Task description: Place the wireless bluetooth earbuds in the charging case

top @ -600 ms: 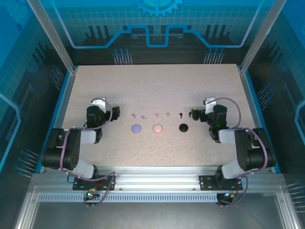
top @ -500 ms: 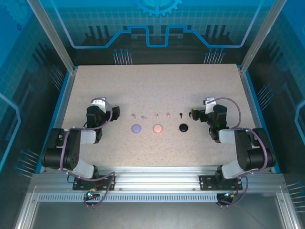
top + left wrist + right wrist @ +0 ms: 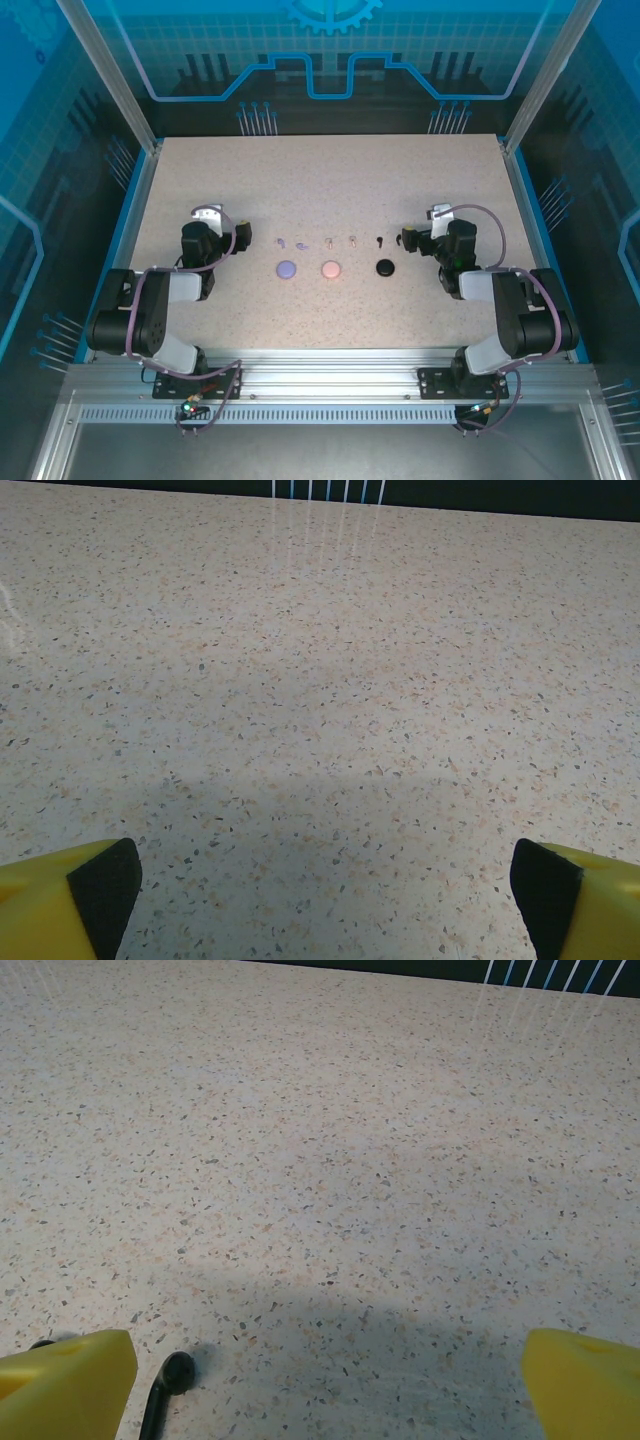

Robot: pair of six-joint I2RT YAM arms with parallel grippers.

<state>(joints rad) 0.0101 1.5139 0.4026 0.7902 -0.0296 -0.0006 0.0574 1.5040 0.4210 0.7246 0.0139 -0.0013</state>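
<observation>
Speckled table [image 3: 330,170] carries a row of round cases: lilac case [image 3: 287,268], pink case [image 3: 330,268], black case [image 3: 385,267], insides unseen. Matching earbuds [image 3: 329,241] lie loose just behind them. Left gripper [image 3: 320,880] and right gripper [image 3: 330,1370] gape wide, holding nothing; a black earbud [image 3: 170,1375] lies beside the right one's finger.

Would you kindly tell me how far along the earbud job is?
Nothing looks done: the lilac earbuds, pink earbuds and black earbuds lie loose on the table beyond the lilac case, pink case and black case. In hand: nothing; the left gripper and right gripper stand open, empty. Left: every insertion.
</observation>
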